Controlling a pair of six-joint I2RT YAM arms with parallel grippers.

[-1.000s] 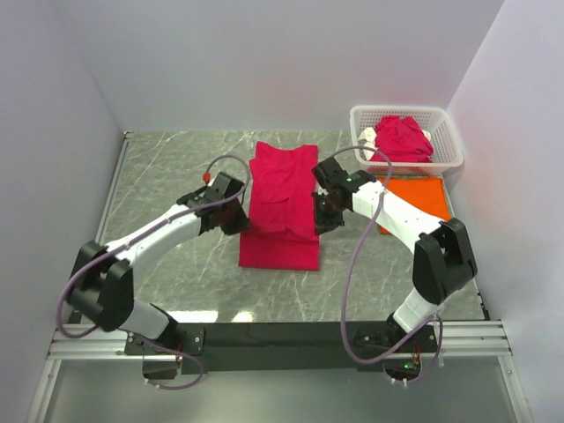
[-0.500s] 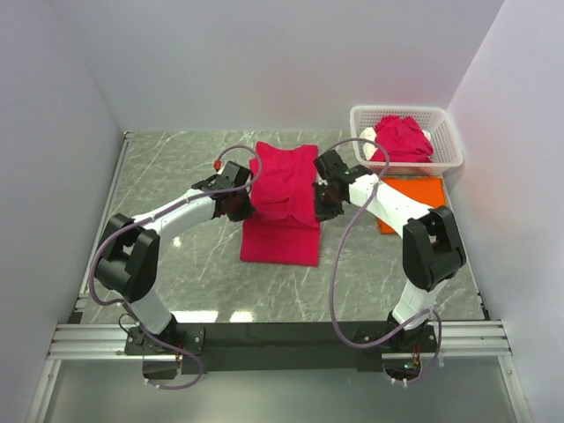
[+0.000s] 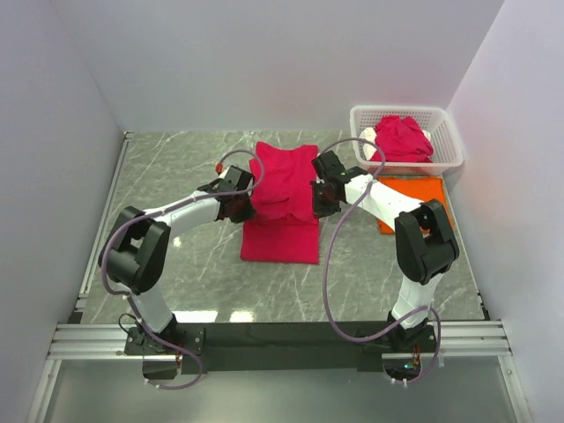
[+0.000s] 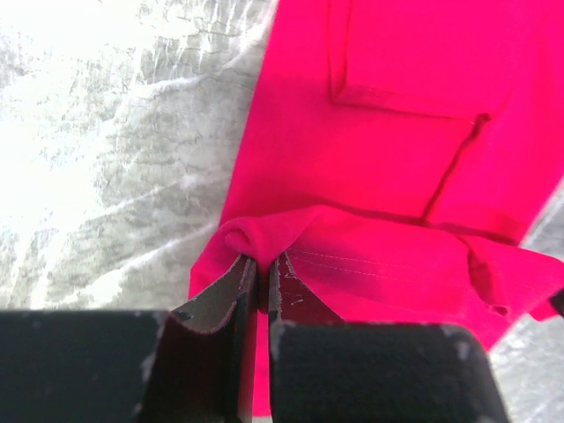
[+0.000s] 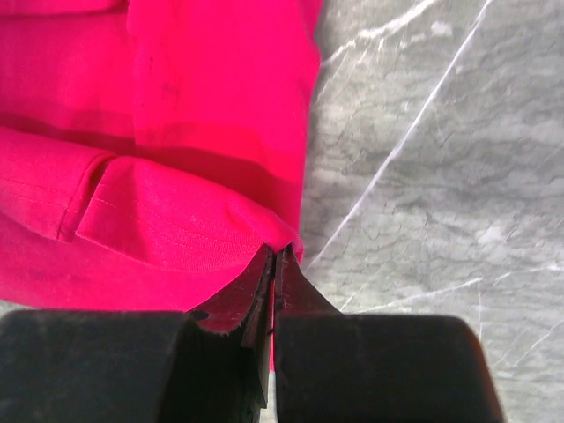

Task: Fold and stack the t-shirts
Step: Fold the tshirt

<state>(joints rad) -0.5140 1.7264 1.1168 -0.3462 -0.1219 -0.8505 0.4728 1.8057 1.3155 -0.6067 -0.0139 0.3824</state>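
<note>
Both claws are pinched onto the same crimson t-shirt point(image 3: 280, 176), one at each side edge. Your left gripper point(image 4: 258, 264) has its jaws nearly together, with a bunched fold of the shirt's edge caught between the tips. The rest of the shirt spreads ahead of that claw and to its right, and bare marble table point(image 4: 106, 132) lies to its left. Your right gripper point(image 5: 274, 257) is clamped tight on the opposite edge. A rolled fold of cloth sits just left of its tips, with bare table to its right.

Between the two claws the gripped fold runs as a band across the shirt, and a flat part of the shirt lies behind them, toward the arm bases. On the right claw's outer side an orange t-shirt point(image 3: 427, 189) lies flat on the table. Farther out, a white basket point(image 3: 449, 145) holds more crimson shirts point(image 3: 401, 139).
</note>
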